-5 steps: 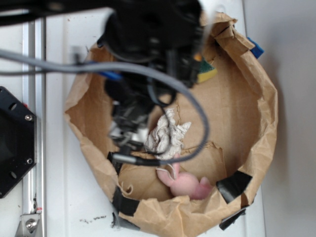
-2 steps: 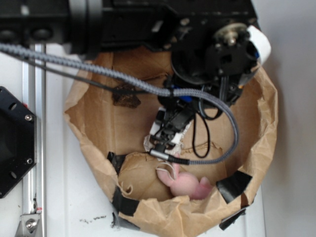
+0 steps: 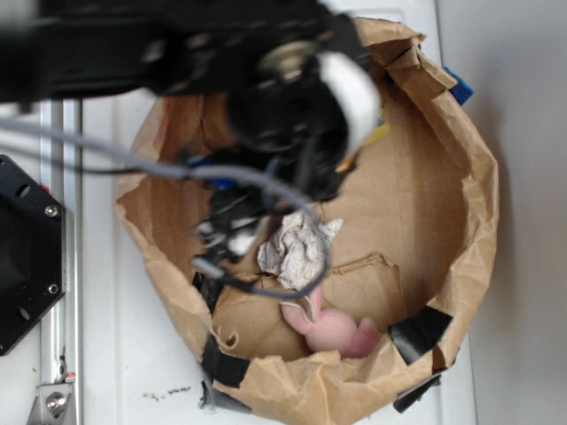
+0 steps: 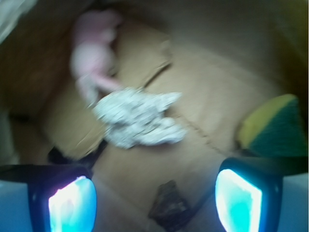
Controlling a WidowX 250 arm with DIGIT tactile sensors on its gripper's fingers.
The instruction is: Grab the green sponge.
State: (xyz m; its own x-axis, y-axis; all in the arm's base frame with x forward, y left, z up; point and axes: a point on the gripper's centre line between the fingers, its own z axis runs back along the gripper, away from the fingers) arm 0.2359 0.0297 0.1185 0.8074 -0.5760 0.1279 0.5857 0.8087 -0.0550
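Four things sit in the brown paper bag and only one matters: the green sponge, dark green face over yellow foam, lying at about 3 o'clock in the wrist view, just beyond the right-hand finger. In the exterior view it's mostly hidden under the arm; only a yellow sliver pokes out near 1 o'clock of the bag floor.

The tool hangs with its jaws spread wide and nothing between them, both glowing pads showing at the bottom of the wrist view.

Here's the worry. Dead ahead of that gap isn't the sponge at all, it's the white wad of paper, with the brown rock sitting low between the fingers at 6 o'clock. If the tool drops straight down, it probably pinches paper or rock instead. The sponge is off to one side, so a lazy correction could land one finger on top of it and just squash or shove it into the bag wall. The pink toy at 11 o'clock looks safely out of the way. Both views are blurry too, so the exact offset is hard to judge.
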